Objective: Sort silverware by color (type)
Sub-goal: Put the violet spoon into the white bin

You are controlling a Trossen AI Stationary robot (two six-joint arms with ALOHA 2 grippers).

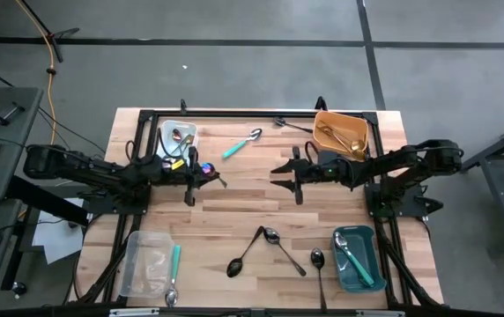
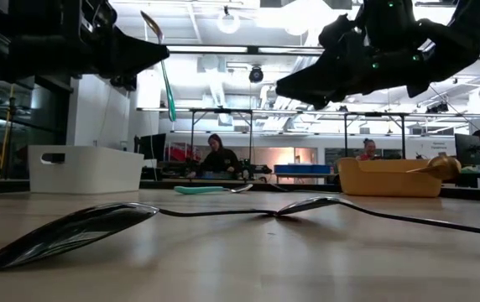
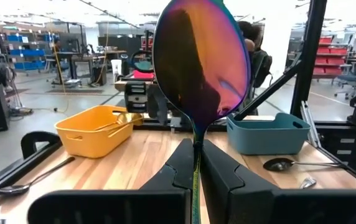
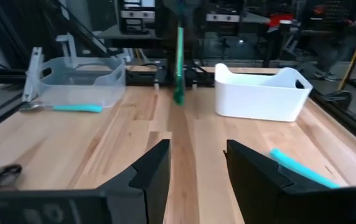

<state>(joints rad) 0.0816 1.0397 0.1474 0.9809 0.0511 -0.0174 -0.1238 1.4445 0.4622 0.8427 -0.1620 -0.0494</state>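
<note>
The left gripper (image 3: pixel 196 177) gripped an iridescent spoon (image 3: pixel 201 62) beside the white bin (image 1: pixel 178 141), seemingly its destination; the right gripper's (image 4: pixel 196 168) fingers stood open.

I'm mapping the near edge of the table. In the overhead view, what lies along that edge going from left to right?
Clear bin → teal-handled spoon beside it → black spoon → second black spoon → third black spoon → teal bin.

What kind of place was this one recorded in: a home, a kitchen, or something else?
Probably a robotics lab or workshop: a wooden table in a black frame on concrete floor, stacked blue storage bins on shelving, and people seated at workbenches behind.
</note>
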